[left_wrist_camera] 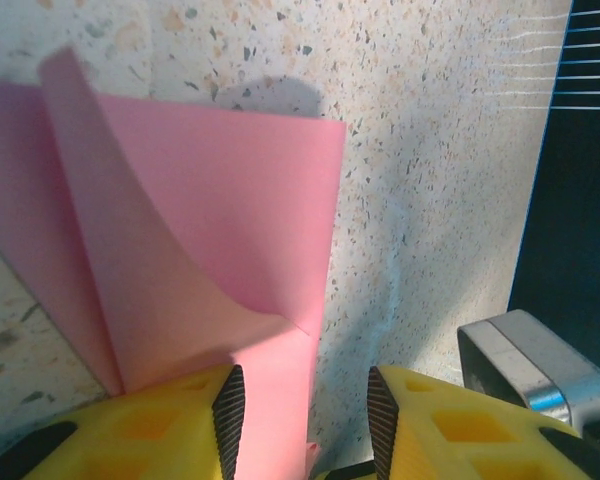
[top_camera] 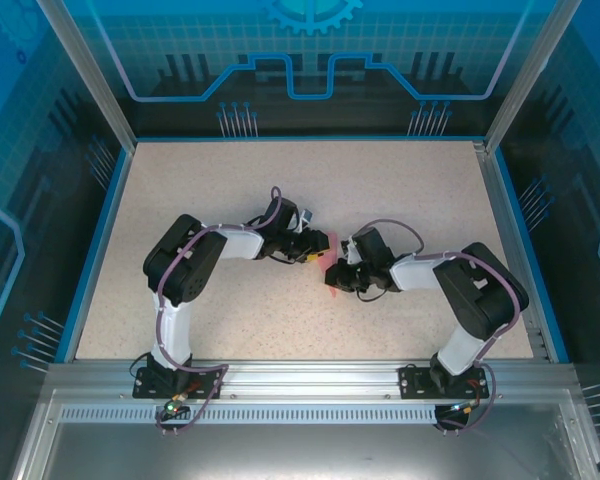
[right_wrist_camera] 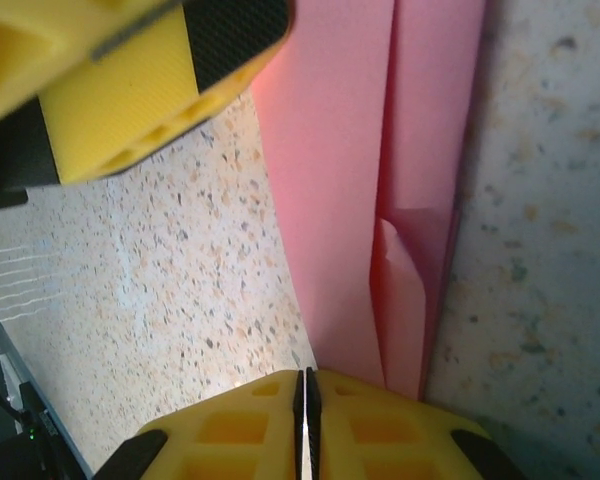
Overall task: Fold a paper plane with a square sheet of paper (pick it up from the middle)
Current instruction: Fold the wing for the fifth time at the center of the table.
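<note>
Left gripper (left_wrist_camera: 305,405), jaws parted, straddles pink paper (left_wrist_camera: 230,200); right gripper (right_wrist_camera: 306,390) closed.

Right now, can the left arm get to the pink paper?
Probably yes: the left gripper sits open right at the pink paper, whose near edge lies inside its jaws, and nothing seems to block it.

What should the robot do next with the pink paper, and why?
Probably press the flap flat with the shut right gripper: the pink paper curls up uncreased there, and the left gripper stands open.
</note>
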{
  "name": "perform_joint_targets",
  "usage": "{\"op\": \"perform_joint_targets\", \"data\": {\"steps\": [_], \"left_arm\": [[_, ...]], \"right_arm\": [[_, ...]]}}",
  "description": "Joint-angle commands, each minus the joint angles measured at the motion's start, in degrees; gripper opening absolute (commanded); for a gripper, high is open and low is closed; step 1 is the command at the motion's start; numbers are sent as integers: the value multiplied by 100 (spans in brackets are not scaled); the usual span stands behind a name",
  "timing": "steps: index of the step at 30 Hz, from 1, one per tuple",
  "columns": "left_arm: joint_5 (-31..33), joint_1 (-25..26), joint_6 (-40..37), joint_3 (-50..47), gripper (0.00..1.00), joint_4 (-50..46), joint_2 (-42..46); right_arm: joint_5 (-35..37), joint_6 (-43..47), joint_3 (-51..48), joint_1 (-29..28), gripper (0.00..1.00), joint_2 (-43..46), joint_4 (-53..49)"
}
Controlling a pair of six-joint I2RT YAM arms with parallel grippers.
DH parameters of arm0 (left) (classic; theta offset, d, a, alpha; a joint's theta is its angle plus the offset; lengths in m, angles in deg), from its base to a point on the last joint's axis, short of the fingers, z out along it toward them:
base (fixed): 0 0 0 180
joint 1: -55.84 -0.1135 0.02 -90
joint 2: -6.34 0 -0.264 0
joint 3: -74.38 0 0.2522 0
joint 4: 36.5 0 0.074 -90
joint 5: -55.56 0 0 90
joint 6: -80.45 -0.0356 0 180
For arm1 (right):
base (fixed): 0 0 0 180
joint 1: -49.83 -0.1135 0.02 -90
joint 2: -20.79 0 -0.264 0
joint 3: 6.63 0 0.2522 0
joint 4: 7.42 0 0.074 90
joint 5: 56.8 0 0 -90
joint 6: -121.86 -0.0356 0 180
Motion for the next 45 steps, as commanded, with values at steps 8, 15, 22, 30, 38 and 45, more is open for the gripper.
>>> {"op": "perform_joint_targets", "data": {"steps": [8, 15, 22, 30, 38, 45], "left_arm": [[189, 20, -116, 155, 40, -662, -519], [-62, 23, -199, 168, 41, -469, -470], [-442, 16, -636, 435, 45, -449, -107], [-360, 12, -1060, 212, 48, -484, 788], [-343, 2, -981, 111, 45, -516, 710], [-630, 31, -930, -81, 46, -199, 680]], "right_arm": [[-371, 317, -545, -63, 15, 60, -966], [-319, 430, -565, -15, 15, -43, -991], [-292, 589, -367, 52, 13, -149, -1216], [-231, 688, -271, 157, 10, -210, -1348], [-253, 731, -250, 185, 9, -265, -1342], [-239, 740, -251, 216, 9, -254, -1363]]}}
